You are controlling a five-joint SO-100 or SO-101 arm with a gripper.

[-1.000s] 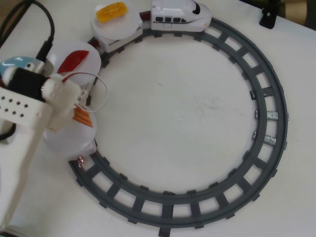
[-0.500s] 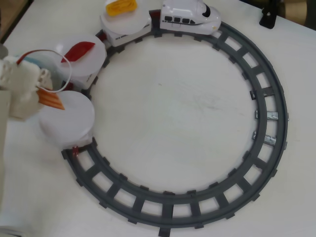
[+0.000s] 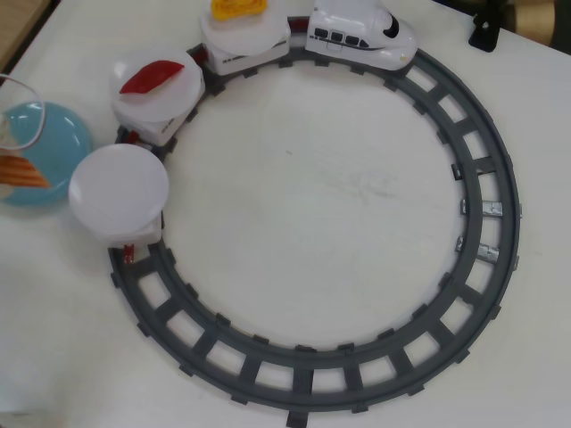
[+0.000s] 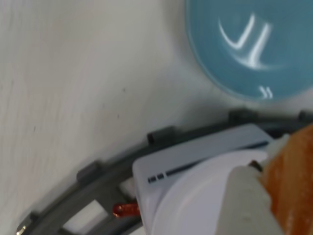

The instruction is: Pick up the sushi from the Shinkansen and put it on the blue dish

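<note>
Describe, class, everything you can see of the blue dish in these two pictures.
The blue dish is a round, glossy light-blue plate, ceramic or plastic by its shine, with light glints in the wrist view. It lies flat on the white table at the overhead view's left edge, just outside the grey track. The striped orange sushi overlaps it there; contact is unclear.
</note>
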